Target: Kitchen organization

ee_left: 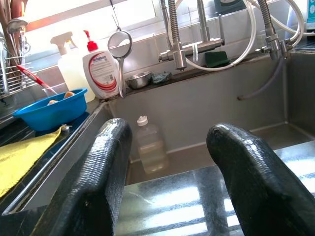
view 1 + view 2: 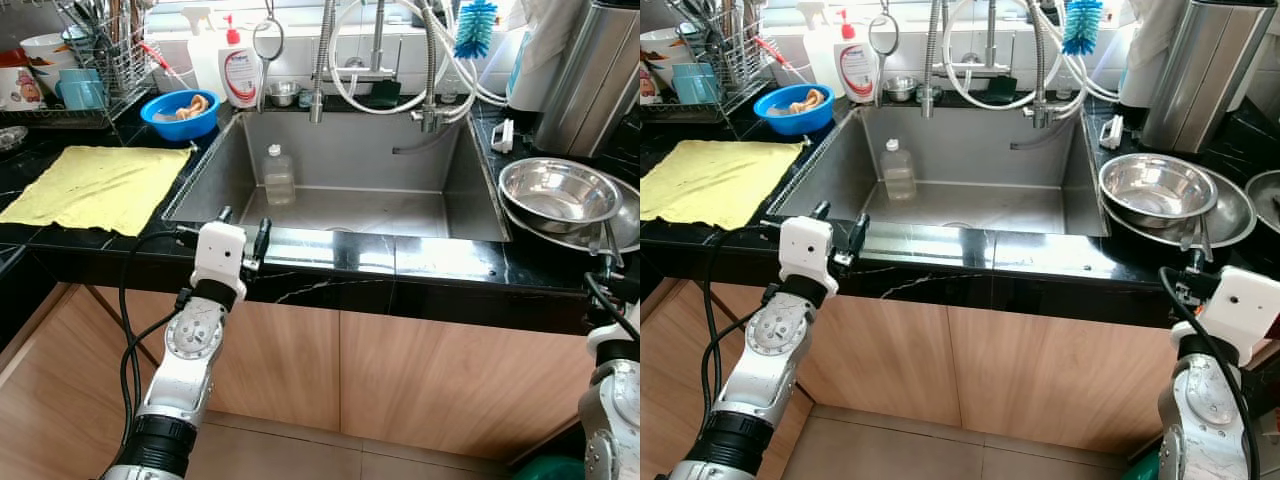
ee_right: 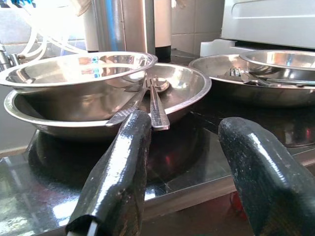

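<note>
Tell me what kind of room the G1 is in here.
Most likely a home kitchen, at the washing-up area: a steel sink set in a black stone counter, a dish rack with cups, and stacked steel bowls beside it. Both grippers hover open at the counter's front edge.

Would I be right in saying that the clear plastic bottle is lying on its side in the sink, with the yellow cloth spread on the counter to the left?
Not quite: the clear plastic bottle stands upright in the sink, against the back wall, as the left eye view shows. The yellow cloth is indeed spread on the counter to the left.
</note>
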You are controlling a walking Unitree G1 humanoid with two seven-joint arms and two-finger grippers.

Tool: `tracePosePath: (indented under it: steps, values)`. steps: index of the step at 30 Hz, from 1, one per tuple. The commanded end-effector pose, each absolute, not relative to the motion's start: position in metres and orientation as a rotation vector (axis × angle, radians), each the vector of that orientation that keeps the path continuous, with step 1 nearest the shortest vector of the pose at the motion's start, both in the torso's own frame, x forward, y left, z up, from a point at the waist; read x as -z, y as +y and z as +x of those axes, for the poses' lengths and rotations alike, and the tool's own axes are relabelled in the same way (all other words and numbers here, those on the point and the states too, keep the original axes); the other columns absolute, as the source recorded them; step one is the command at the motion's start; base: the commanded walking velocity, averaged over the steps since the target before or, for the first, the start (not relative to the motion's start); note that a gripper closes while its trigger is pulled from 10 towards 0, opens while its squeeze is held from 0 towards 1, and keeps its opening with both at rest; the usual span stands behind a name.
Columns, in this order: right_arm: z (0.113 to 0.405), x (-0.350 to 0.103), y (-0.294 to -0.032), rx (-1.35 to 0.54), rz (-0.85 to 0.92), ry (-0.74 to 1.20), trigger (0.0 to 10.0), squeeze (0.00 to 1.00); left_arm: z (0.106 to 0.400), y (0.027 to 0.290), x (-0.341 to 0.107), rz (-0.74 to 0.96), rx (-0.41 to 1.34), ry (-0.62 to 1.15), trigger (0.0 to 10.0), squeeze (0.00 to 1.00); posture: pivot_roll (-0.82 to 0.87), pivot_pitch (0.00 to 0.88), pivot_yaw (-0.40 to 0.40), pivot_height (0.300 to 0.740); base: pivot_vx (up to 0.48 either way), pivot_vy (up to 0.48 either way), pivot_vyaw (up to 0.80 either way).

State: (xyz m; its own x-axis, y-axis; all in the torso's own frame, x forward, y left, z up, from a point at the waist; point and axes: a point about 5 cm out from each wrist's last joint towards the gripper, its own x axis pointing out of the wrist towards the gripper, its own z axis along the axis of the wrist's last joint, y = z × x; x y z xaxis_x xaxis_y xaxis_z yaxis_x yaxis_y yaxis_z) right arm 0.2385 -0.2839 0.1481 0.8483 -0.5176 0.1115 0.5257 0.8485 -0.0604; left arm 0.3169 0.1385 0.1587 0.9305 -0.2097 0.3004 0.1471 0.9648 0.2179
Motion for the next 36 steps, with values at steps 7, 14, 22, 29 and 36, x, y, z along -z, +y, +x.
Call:
tracePosePath:
  steps: [7,14,22,29,36]
  values:
    - [0.237,-0.149,-0.288,0.587,-0.101,-0.095,10.0,0.00,0.318,0.141,-0.159,0.206,0.186,-0.317,10.0,0.00,-0.02,0.000,0.061,0.720,0.000,0.000,0.00]
    - [0.238,-0.150,-0.291,0.613,-0.103,-0.095,10.0,0.00,0.317,0.140,-0.160,0.224,0.197,-0.324,10.0,0.00,-0.02,0.000,0.062,0.720,0.000,0.000,0.00]
    - [0.238,-0.151,-0.293,0.637,-0.104,-0.099,10.0,0.00,0.317,0.139,-0.160,0.224,0.198,-0.324,10.0,0.00,-0.02,0.000,0.062,0.720,0.000,0.000,0.00]
    - [0.242,-0.151,-0.292,0.631,-0.098,-0.103,10.0,0.00,0.317,0.139,-0.159,0.226,0.197,-0.322,10.0,0.00,-0.02,0.000,0.061,0.720,0.000,0.000,0.00]
    - [0.249,-0.156,-0.291,0.615,-0.091,-0.121,10.0,0.69,0.317,0.139,-0.159,0.226,0.198,-0.321,10.0,0.00,-0.01,0.000,0.060,0.720,0.000,0.000,0.00]
